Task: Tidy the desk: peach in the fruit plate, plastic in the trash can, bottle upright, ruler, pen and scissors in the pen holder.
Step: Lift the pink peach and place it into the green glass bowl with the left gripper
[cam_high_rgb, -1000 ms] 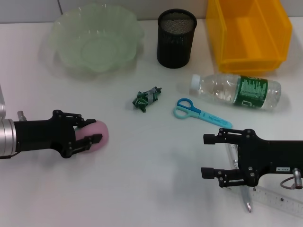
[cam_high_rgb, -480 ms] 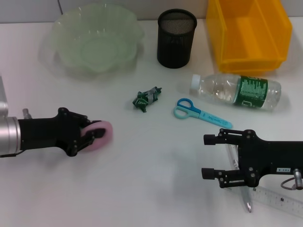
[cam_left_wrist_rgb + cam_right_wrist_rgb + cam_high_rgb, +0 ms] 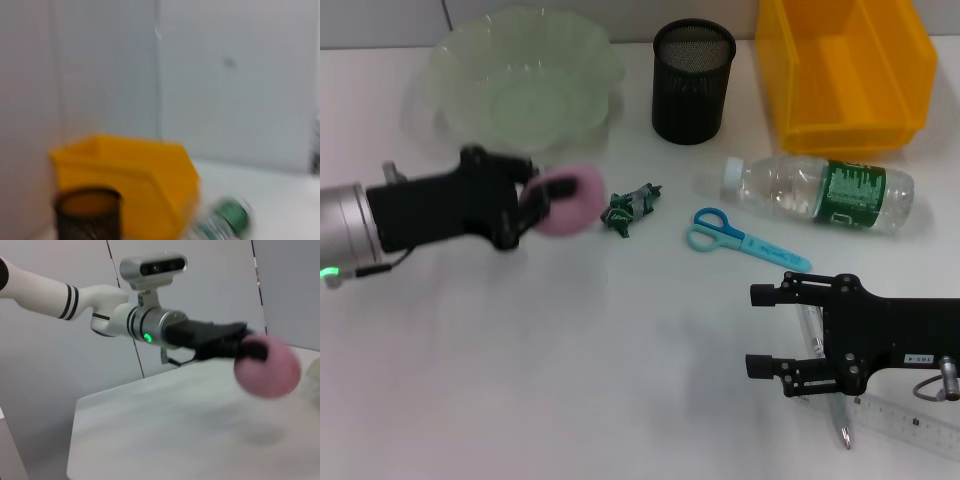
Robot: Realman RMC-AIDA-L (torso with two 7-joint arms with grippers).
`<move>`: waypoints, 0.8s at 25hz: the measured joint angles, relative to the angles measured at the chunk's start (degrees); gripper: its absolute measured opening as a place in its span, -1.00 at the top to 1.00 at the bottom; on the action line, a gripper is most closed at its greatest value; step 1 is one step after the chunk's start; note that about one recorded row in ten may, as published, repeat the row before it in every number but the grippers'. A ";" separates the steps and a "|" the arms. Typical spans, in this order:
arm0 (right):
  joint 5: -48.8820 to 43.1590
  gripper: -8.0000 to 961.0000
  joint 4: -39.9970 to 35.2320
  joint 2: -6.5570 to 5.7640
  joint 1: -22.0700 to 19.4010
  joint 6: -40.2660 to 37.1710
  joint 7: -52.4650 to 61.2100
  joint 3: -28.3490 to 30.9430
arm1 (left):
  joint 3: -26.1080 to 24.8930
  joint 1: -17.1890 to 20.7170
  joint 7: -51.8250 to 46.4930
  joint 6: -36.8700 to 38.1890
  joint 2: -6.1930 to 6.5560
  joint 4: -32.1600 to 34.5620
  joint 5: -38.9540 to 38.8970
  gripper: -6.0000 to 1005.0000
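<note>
Nearest the robot, one ruler (image 3: 905, 424) lies at the desk's (image 3: 620, 380) front right edge, its long axis running left-right and tilting slightly nearer at the right end. One pen (image 3: 840, 425) lies beside it, pointing toward the robot, mostly hidden under the right gripper (image 3: 757, 330). That gripper hovers there with its jaws spread wide, holding nothing.

Farther out lie one pair of scissors (image 3: 735, 235), handles to the left and covered blade running right and nearer, and one crumpled green plastic scrap (image 3: 630, 206).

The left gripper (image 3: 542, 198) is clamped on the single peach (image 3: 572, 198), held above the desk just in front of the plate (image 3: 525, 90).

One bottle (image 3: 820, 192) lies on its side, cap pointing left. At the back stand one holder (image 3: 692, 82) and one yellow can (image 3: 845, 70).
</note>
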 joint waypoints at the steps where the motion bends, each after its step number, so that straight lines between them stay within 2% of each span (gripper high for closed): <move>1: 0.00 -0.59 0.00 0.00 0.00 0.00 0.00 0.02 | 0.00 -0.11 0.43 -1.06 -0.15 -0.56 -2.38 0.79; 3: 0.06 -0.59 0.00 0.00 0.00 0.00 -0.05 0.02 | 0.01 -0.62 1.49 -3.26 -0.41 -2.24 -6.00 0.83; 6: 0.13 -0.58 0.00 0.00 0.08 -0.07 -0.21 0.18 | 0.00 -4.03 5.33 -11.00 -0.57 -11.50 -19.71 0.87; 7: 0.14 -0.58 0.00 0.00 0.09 -0.07 -0.22 0.15 | 0.00 -4.03 5.33 -11.00 -0.57 -11.50 -19.71 0.88; 8: 0.16 -0.58 0.00 0.00 0.12 -0.06 -0.23 0.10 | 0.00 -6.11 7.94 -14.74 -0.66 -15.27 -24.72 0.89; 13: 0.21 -0.58 0.00 0.04 0.29 -0.04 -0.24 -0.03 | 0.00 -8.94 14.25 -20.37 -1.05 -19.77 -32.32 0.86; 17: 0.23 -0.57 0.00 0.13 0.41 -0.35 -0.24 -0.05 | 0.00 -13.47 27.35 -27.87 -1.14 -26.99 -44.44 0.81; 20: 0.23 -0.57 0.00 0.23 0.51 -0.39 -0.24 -0.11 | 0.00 -15.60 33.67 -32.34 -1.14 -29.51 -50.20 0.77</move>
